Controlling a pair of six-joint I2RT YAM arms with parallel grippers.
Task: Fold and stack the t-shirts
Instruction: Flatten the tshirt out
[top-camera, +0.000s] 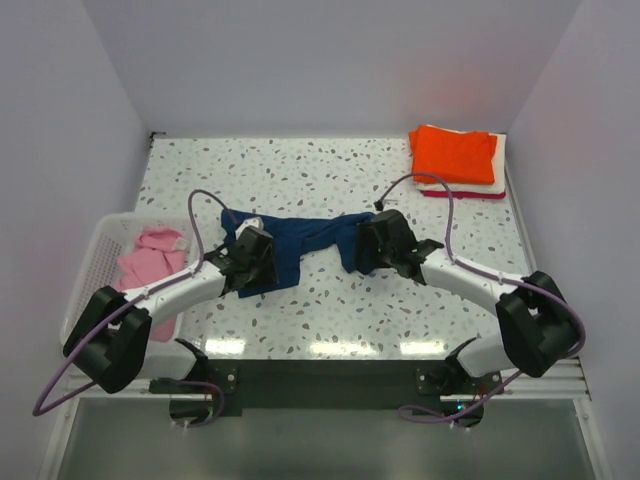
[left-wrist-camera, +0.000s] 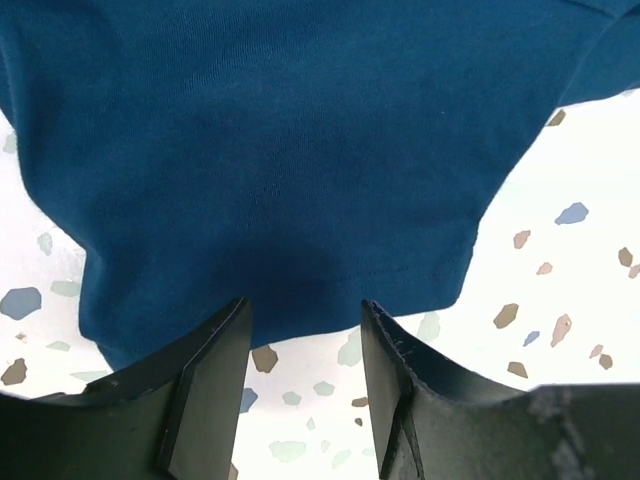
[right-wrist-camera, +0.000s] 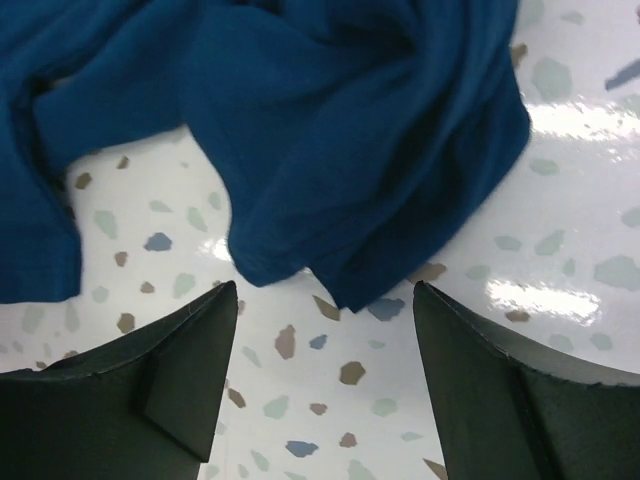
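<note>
- The left pincer (left-wrist-camera: 305, 305) is being held with its jaws apart, just short of the near hem of the navy t-shirt (left-wrist-camera: 280, 150). Nothing is being gripped.
- The right pincer (right-wrist-camera: 325, 288) is also being held apart at the navy t-shirt's bunched right end, with a cloth corner lying just ahead.
- By judgement, each edge should be pinched low against the counter (right-wrist-camera: 330, 400) and only the intended layers taken. The cloth should then be drawn flat before folding.
- The folded stack (top-camera: 455, 160), orange on top, is lying well beyond and right of the navy t-shirt. The pink t-shirt (top-camera: 150, 258) is lying in the basket (top-camera: 100, 235) to its left.
- From above, both pincers' tips are being hidden by the wrists. The sleeves and print cannot be made out in the crumple.
</note>
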